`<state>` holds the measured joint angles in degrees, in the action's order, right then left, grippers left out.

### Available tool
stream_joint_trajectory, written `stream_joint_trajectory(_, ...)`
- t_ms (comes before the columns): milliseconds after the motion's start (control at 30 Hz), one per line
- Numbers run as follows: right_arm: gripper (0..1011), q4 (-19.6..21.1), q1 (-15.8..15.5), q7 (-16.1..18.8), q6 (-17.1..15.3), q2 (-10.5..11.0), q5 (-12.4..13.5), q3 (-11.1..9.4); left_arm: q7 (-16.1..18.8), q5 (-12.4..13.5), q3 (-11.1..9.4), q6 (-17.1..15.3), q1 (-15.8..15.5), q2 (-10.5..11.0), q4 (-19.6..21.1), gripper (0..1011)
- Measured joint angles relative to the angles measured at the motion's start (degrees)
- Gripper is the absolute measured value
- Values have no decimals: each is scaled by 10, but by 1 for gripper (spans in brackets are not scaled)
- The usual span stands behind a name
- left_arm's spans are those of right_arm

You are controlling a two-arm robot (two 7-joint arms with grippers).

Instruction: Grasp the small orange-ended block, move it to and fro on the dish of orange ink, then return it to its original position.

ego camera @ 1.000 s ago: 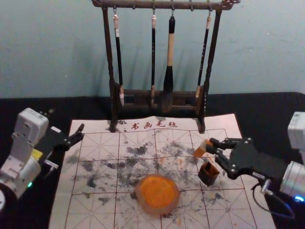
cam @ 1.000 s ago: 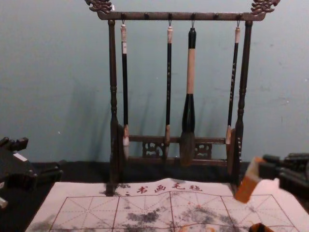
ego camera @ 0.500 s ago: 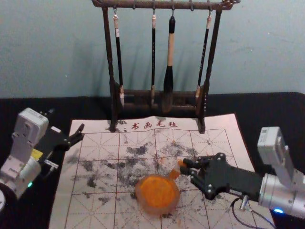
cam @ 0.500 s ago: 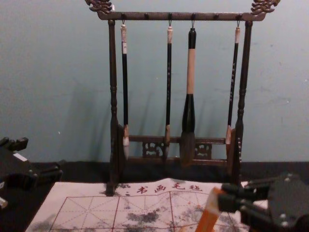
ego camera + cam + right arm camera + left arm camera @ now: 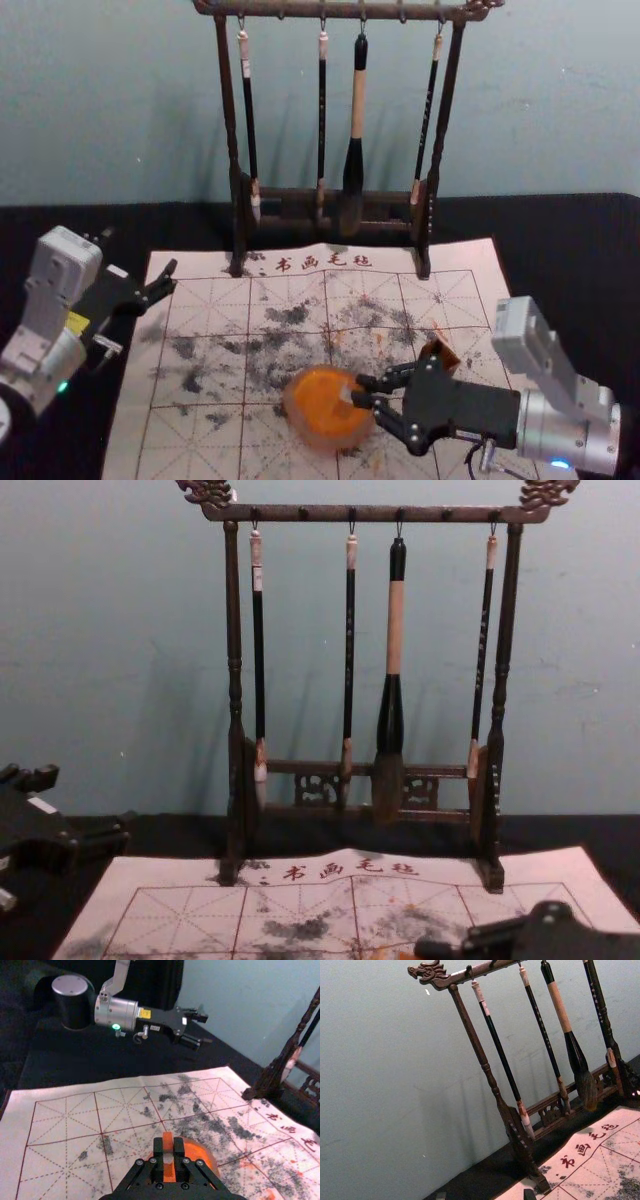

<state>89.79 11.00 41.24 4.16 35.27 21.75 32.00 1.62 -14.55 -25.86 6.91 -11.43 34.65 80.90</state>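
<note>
Orange-ink dish (image 5: 318,435): lay nearest. Small block (image 5: 168,1158): over dish, pinched in right hand (image 5: 361,391), long axis slanting inkward; contact unclear, to-and-fro strokes likely due. Dark box (image 5: 440,352): sat beyond dish. Left hand (image 5: 171,278): parked leftward, spread.

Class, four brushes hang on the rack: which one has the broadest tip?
The third brush from the left in the chest view: broad dark bristles, pale-wood band; the other three are slim.
</note>
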Motion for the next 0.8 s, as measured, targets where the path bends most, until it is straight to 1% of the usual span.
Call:
stream_joint_trajectory(367, 80, -20, 16, -6, -10, -10, -20, 20, 0, 0, 0, 0, 0, 0, 0, 1001)
stream_joint_trajectory(800, 80, -38, 34, -6, -12, -24, -30, 31, 0, 0, 0, 0, 0, 0, 0, 1001)
